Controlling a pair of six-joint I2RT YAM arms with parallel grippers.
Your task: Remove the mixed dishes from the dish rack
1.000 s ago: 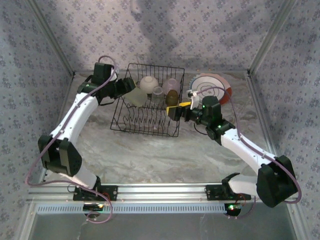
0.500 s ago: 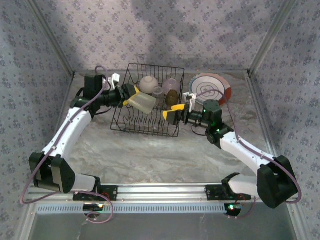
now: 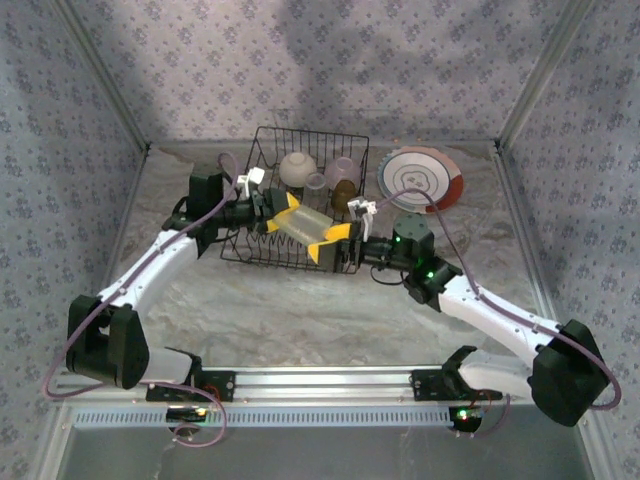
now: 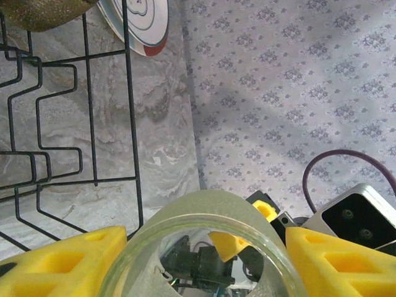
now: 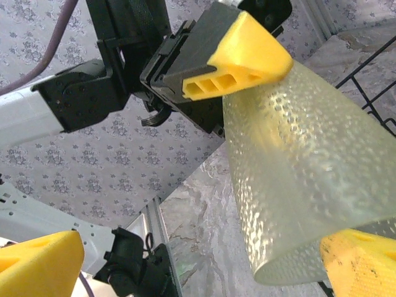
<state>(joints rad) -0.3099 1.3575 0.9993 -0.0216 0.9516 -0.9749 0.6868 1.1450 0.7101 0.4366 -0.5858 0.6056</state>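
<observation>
From above, the yellowish cup [image 3: 303, 224] is held sideways over the dish rack [image 3: 312, 132], pinched by the left fingers [image 3: 287, 205], apparently offered for a handover. The right fingers [image 3: 335, 240] are spread wide at its mouth. On the left wrist, the cup's base is seen clamped between the yellow fingers. On the right wrist, the cup is framed but not yet gripped, presumably bound for the bench [image 3: 300, 310]
</observation>
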